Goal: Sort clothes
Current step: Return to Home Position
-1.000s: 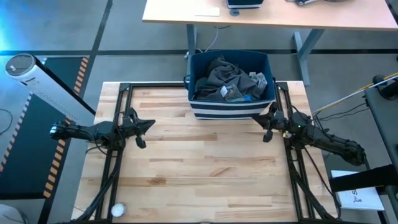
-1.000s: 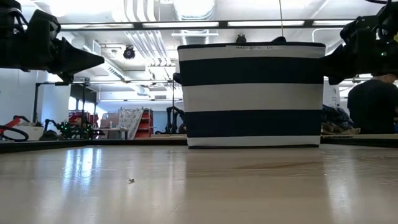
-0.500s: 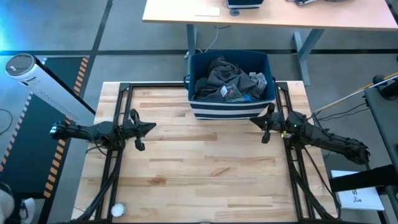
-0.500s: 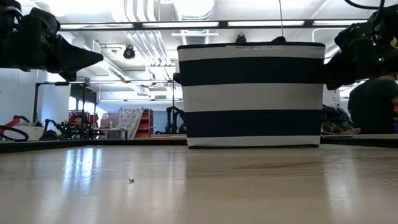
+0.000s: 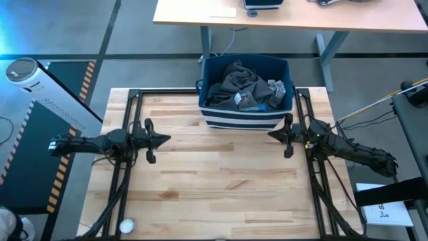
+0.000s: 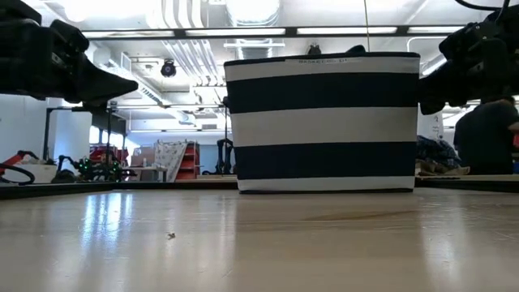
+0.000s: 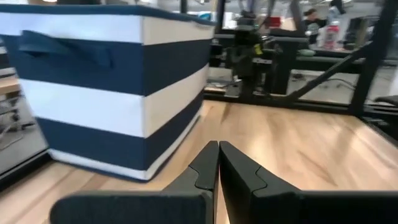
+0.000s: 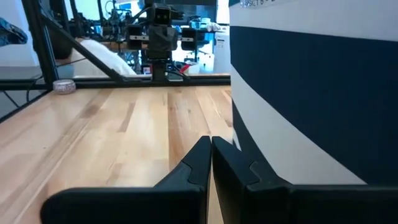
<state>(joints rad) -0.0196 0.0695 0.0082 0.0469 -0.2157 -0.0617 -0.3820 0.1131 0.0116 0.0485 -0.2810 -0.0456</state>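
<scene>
nearest, by the near left corner of the pale wooden plank surface [image 5: 214,194]: a small white round thing [image 5: 126,226]. on the planks in the low view, a tiny dark speck [image 6: 171,236].

farther in, over the left side: the left tool [image 5: 167,139], clenched, fingers [image 7: 205,168] pressed flat together, grasping nothing, aimed toward the middle. opposite, over the right side: the right tool [image 5: 271,135], likewise clenched and empty, tip pointing inward at the left tool. well apart from each other, bare planks between.

just beyond the right tool, near it but not touching: a navy fabric bin with white stripes [image 5: 242,122], upright, open at the top, standing at the far edge of the surface a little right of centre.

inside it, heaped: the clothes. a dark charcoal garment [image 5: 237,84] fills most of the bin, with a smaller grey piece [image 5: 279,86] against the right wall and a bit of blue [image 5: 266,105] at the near side. cannot tell what lies underneath.

past the surface, across the floor: a light wooden desk [image 5: 301,17]. in the low view, far off beside the bin: a person in dark clothing [image 6: 486,138].
</scene>
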